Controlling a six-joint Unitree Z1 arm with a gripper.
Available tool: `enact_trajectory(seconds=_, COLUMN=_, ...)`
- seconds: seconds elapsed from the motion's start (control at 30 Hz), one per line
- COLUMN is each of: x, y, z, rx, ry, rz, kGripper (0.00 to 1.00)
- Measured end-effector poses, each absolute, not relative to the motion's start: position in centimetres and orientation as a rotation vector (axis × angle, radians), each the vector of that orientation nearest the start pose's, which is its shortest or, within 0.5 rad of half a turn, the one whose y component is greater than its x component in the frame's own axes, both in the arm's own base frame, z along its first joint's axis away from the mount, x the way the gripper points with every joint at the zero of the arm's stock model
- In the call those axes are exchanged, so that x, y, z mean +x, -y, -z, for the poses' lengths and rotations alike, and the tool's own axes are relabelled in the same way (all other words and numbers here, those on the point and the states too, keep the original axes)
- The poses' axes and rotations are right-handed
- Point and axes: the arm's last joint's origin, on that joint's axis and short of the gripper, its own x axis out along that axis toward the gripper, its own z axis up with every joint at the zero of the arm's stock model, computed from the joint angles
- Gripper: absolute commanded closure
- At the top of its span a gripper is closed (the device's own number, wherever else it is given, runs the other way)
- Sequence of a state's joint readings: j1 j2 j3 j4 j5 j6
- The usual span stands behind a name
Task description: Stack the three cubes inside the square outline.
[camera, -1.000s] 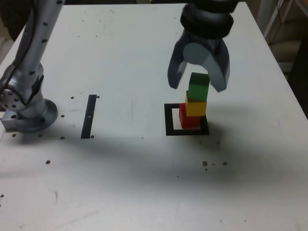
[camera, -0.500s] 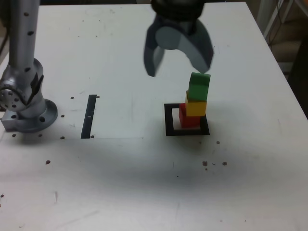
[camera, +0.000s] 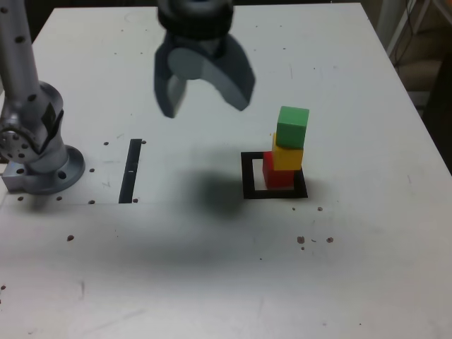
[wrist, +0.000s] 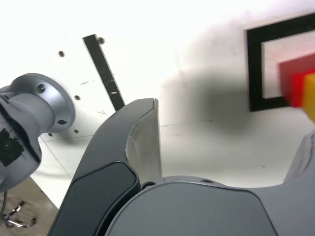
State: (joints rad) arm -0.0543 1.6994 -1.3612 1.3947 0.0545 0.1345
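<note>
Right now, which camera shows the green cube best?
The exterior view: the green cube is fully visible atop the yellow cube. The wrist view catches only edges of the lower cubes, not the green one.

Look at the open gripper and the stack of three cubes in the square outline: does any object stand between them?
Nothing visible does. The gripper, fingers apart and empty, hangs to the exterior view's left of the stack: green cube on yellow cube on red cube, inside the square outline. Only bare table lies between; the black strip sits farther left.
</note>
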Motion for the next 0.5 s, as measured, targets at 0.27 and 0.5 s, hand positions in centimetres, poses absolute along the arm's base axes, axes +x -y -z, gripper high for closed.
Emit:
enact_trajectory(seconds=0.27, x=20.9, y=0.3, z=-29.3, rx=0.146, ry=-1.762, rz=0.077, kGripper=0.01)
enact_trajectory(seconds=0.5, x=18.5, y=0.2, z=-27.3, rx=0.119, ry=-1.766, rz=0.080, kGripper=0.01)
